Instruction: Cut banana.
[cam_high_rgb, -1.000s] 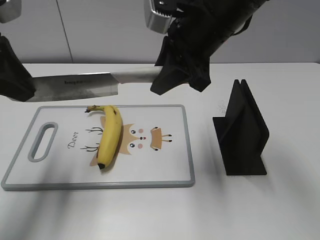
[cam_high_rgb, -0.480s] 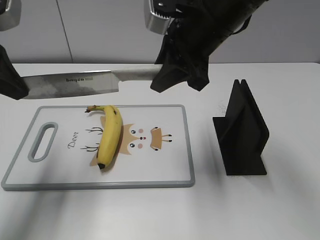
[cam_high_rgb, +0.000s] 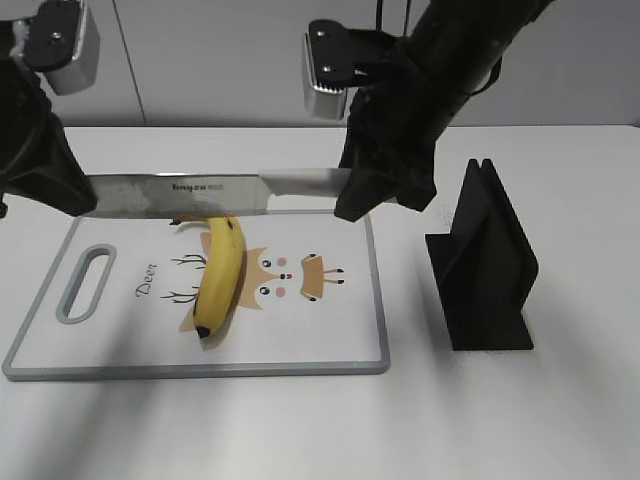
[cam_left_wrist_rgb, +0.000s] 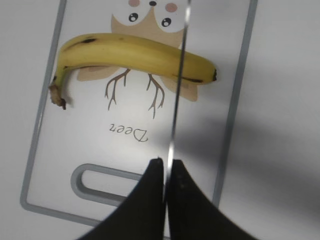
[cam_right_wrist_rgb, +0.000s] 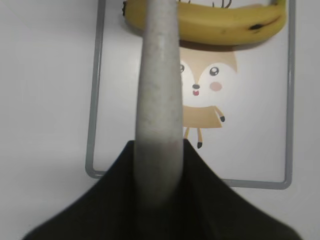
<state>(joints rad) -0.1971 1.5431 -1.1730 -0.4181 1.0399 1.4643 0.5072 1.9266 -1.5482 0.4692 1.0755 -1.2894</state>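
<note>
A yellow banana (cam_high_rgb: 218, 272) lies whole on a white cutting board (cam_high_rgb: 330, 340) with a fox drawing. A large steel knife (cam_high_rgb: 190, 194) hangs level above the banana's stem end. My right gripper (cam_high_rgb: 350, 192) is shut on the knife's grey handle (cam_right_wrist_rgb: 159, 100). My left gripper (cam_high_rgb: 82, 192) is shut on the blade's tip; the left wrist view shows the thin blade edge (cam_left_wrist_rgb: 177, 95) between its fingers (cam_left_wrist_rgb: 166, 167), crossing over the banana (cam_left_wrist_rgb: 135, 55). The banana also shows in the right wrist view (cam_right_wrist_rgb: 225, 25).
A black knife stand (cam_high_rgb: 485, 265) stands on the white table to the right of the board. The board has a grey rim and a handle slot (cam_high_rgb: 85, 283) at its left end.
The knife has come down and toward the front, from above the board's far edge to just over the banana's stem end. Both arms moved with it.
</note>
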